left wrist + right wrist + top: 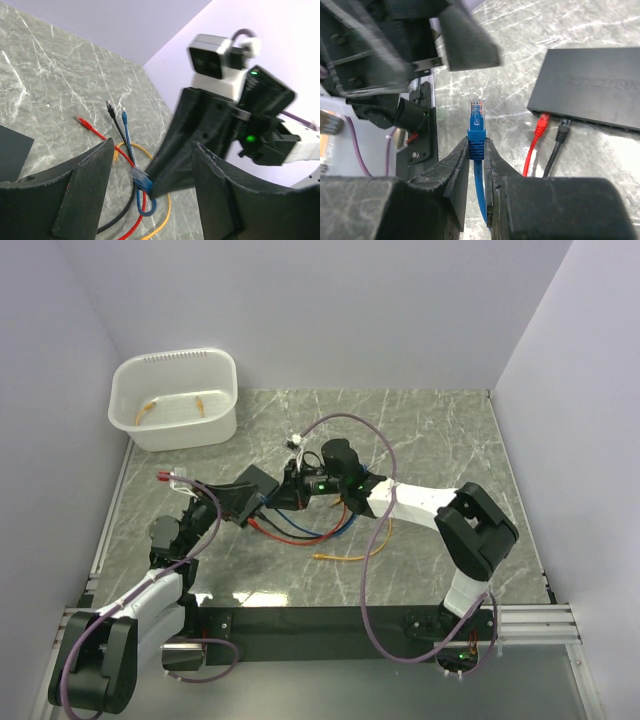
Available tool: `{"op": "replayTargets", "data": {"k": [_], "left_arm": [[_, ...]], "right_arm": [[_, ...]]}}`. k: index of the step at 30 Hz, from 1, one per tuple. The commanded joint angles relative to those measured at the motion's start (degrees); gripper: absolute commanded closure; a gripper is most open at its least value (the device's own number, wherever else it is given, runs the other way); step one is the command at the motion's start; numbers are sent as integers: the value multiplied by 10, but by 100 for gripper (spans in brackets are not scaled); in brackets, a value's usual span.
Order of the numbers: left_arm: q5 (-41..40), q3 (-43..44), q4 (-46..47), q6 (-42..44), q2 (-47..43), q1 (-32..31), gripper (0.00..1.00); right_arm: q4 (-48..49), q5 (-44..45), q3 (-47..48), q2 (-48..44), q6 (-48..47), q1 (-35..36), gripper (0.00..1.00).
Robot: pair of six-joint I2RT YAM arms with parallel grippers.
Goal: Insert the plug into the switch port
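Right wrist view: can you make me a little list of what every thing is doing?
blue plug: pinched in the right pincer, tip free, not in the switch
right pincer: shut on the blue plug
left pincer: open, holding nothing
switch: lying flat, off to the right in this view
red plug: in a switch port
black plug: in the port beside it

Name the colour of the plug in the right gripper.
The plug is blue, clear-tipped; the right wrist view shows it best.
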Motion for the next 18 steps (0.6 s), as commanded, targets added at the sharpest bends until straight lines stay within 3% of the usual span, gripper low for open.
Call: {"op": "replayTargets", "data": {"k": [1, 18], "left_arm": [[0, -6, 30, 7, -8, 1, 31], [-32, 0, -2, 21, 14, 1, 31]], "right_arm": [[-45, 49, 9, -40, -64, 21, 100], [-86, 99, 21, -34, -96, 37, 100]]}}
